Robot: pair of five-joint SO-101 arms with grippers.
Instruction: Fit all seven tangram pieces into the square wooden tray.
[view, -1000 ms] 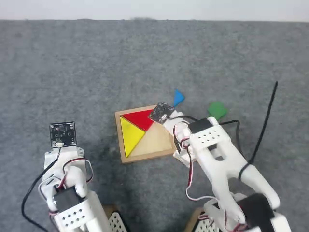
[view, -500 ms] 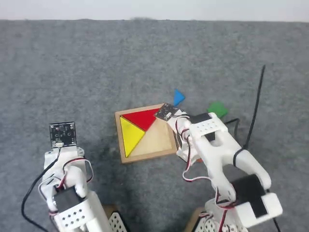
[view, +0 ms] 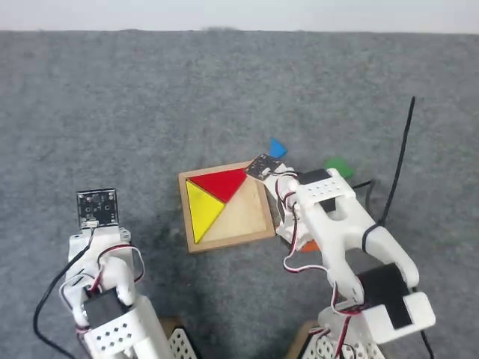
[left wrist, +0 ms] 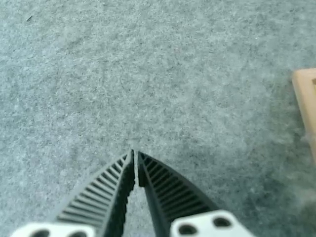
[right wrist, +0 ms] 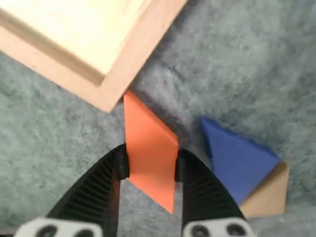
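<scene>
My left gripper [left wrist: 134,163] is waiting at lower left, closed on nothing, over the grey surface [left wrist: 148,74]. The yellow triangle [view: 200,211] and red triangle [view: 221,183] are sitting in the tray [view: 182,217], so five pieces are remaining. My right gripper [right wrist: 150,164] is clamping the orange parallelogram [right wrist: 148,138] just off the tray's corner, having moved only slightly since a second ago.

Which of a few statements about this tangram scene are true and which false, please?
1. The right gripper grips the orange piece. True.
2. The orange piece lies in the tray. False: it is outside, by a tray corner.
3. The red piece and yellow piece lie in the tray. True.
4. The left gripper holds a piece. False: it is shut on nothing, over carpet.
5. The green piece lies in the tray. False: it lies on the carpet outside.
</scene>
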